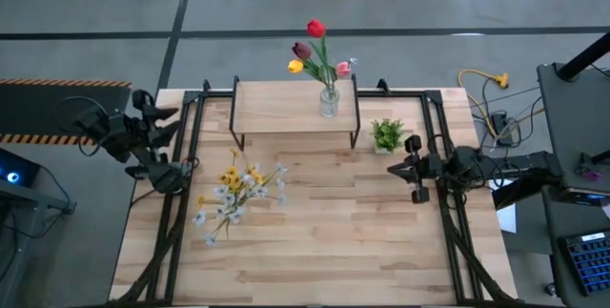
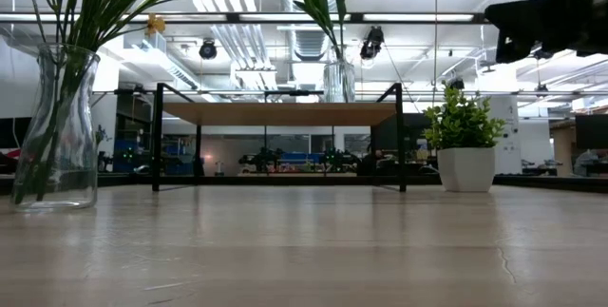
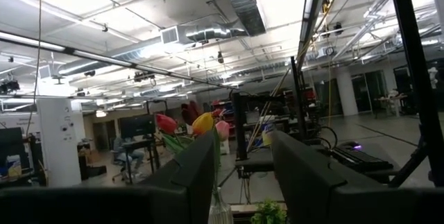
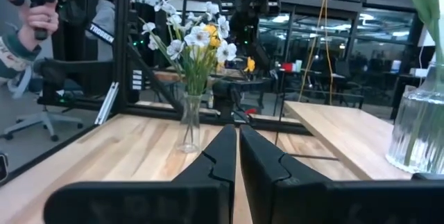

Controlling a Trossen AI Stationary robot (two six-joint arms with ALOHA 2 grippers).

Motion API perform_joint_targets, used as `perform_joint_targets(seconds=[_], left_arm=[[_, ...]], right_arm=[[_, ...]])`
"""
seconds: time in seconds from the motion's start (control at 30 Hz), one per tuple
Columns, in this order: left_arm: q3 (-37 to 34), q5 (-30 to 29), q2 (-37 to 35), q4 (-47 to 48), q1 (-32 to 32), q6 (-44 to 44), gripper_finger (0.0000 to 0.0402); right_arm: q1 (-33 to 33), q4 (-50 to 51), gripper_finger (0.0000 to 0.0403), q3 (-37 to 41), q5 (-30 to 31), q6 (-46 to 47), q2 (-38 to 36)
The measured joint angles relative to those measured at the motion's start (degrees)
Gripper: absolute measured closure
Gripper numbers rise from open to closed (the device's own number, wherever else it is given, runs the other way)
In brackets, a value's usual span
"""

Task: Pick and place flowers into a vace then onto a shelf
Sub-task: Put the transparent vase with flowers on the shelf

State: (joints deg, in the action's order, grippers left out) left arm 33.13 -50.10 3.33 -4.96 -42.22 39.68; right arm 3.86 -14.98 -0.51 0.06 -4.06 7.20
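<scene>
At the right edge of the table, the right gripper (image 1: pixel 416 170) hangs with its two dark fingers (image 4: pixel 215 158) pressed almost together, only a thin slit between them, and nothing held; it points across the table toward the left side. Just beside it, toward the back, stands a small potted plant (image 1: pixel 386 135) in a white pot, near the right leg of the shelf (image 1: pixel 286 108). That shelf, a light wooden plank on thin black legs, sits at the back middle of the tabletop (image 1: pixel 324 241). On its right end stands a clear glass vase (image 1: pixel 329 101) holding tulip-like flowers (image 1: pixel 315 51) with red, maroon, yellow and pink heads on green stems. Well apart from it, on the tabletop left of centre, a second glass vase (image 4: pixel 188 123) stands upright with a spray of small white and yellow blossoms (image 1: pixel 236 194); the right wrist view shows it straight ahead of the closed fingers, with the shelf plank and the tulip vase off to one side. Beyond the table in that view, a person's hand (image 4: pixel 38 19) grips a dark handle. Over at the left edge, the left gripper (image 1: pixel 172 141) waits raised, its fingers (image 3: pixel 187 179) partly open and empty, with the tulip heads visible in the gap between them.
</scene>
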Motion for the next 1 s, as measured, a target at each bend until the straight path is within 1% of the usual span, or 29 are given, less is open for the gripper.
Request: perform_joint_targets(seconds=[0.13, 0.3, 0.43, 0.5, 0.63, 0.73, 0.83, 0.9, 1.0], left_arm=[[-0.2, 0.0, 0.1, 2.0, 0.0, -2.7, 0.0274], [-0.3, -0.1, 2.1, 6.3, 0.0, -10.3, 0.0272], [0.0, -0.2, 5.2, 7.8, 0.0, -14.8, 0.0259], [1.8, -1.1, 6.9, 11.3, 0.0, -17.9, 0.0247], [7.3, -1.4, 11.1, 24.8, 0.0, -29.3, 0.0211], [13.4, -1.2, 16.3, 38.4, 0.0, -39.5, 0.0189], [20.4, -0.9, 21.8, 52.3, 0.0, -52.4, 0.0181], [25.2, 1.4, 25.6, 62.6, 0.0, -62.0, 0.0180], [31.7, 7.9, 32.1, 76.1, 0.0, -75.1, 0.0180]], right_arm=[[0.0, 0.0, 0.0392, 0.0, 0.0, -0.6, 0.4], [0.0, 0.1, 0.0392, 0.0, 0.0, -0.5, 1.8], [0.0, -0.1, 0.0392, 0.0, 0.0, -0.5, 2.4], [0.0, -0.1, 0.0392, 0.0, 0.0, -0.5, 2.3], [0.0, -0.2, 0.0392, 0.0, 0.0, -0.5, 2.3], [0.0, -0.1, 0.0392, 0.0, 0.0, -0.5, 2.3], [0.0, -0.1, 0.0392, 0.0, 0.0, -0.5, 2.3], [0.0, -0.1, 0.0392, 0.0, 0.0, -0.5, 2.3], [0.0, -0.1, 0.0392, 0.0, 0.0, -0.5, 2.4]])
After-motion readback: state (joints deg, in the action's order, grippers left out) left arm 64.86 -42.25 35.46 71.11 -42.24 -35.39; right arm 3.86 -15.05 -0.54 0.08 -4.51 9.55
